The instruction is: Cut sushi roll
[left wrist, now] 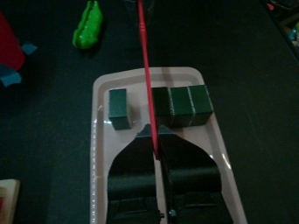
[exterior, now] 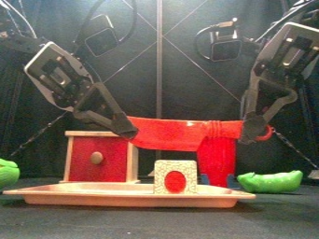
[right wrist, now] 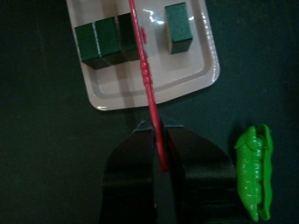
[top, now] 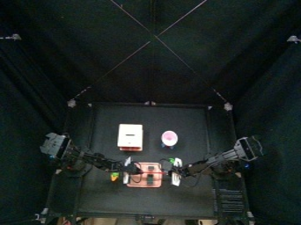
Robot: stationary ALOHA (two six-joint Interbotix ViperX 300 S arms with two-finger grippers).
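Mid-cut, I had both grippers (left wrist: 156, 157) (right wrist: 158, 153) clamped on the knife (exterior: 187, 133), above the roll's (left wrist: 184, 103) gap; next, press straight down.

In the top view the tray (top: 143, 176) at six o'clock is showing too small to make out the sushi pieces on it. In the front view the red knife (exterior: 187, 133) is hiding part of the red cup (exterior: 221, 161) behind it, and the green pod (exterior: 7, 172) at nine o'clock is running off the edge.
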